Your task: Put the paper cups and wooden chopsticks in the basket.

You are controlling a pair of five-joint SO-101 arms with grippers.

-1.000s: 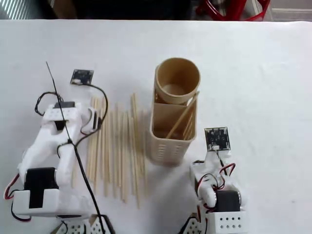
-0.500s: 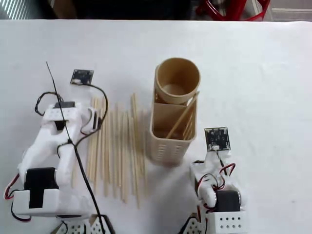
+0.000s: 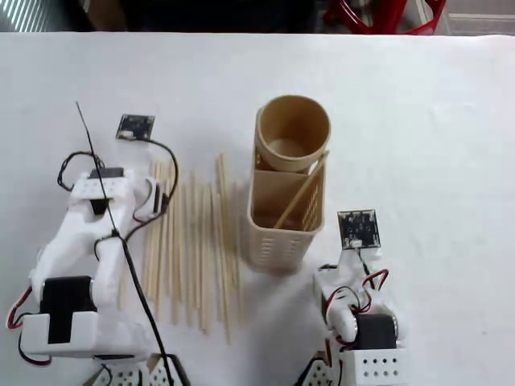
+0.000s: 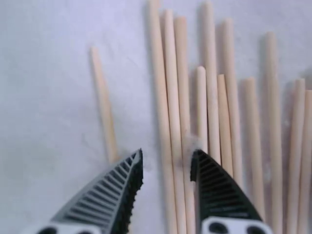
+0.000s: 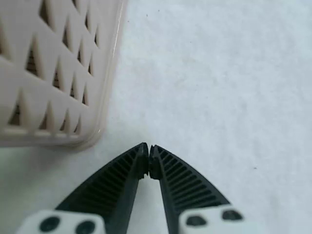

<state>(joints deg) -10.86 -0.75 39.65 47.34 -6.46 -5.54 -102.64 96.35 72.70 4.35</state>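
Many wooden chopsticks (image 3: 195,245) lie side by side on the white table, left of the cream basket (image 3: 283,237). A paper cup (image 3: 292,133) stands in the basket's far compartment, and one chopstick (image 3: 300,193) leans in the near one. My left gripper (image 3: 162,197) hangs low over the left end of the row. In the left wrist view my left gripper (image 4: 165,161) is open, its fingers astride three chopsticks (image 4: 170,112); one stray chopstick (image 4: 103,102) lies apart. My right gripper (image 5: 148,152) is shut on nothing, just off the basket's wall (image 5: 58,73).
The right arm (image 3: 356,310) sits folded at the table's near edge, right of the basket. A black cable (image 3: 121,233) crosses the left arm. White tabletop stretches bare to the right and beyond the basket.
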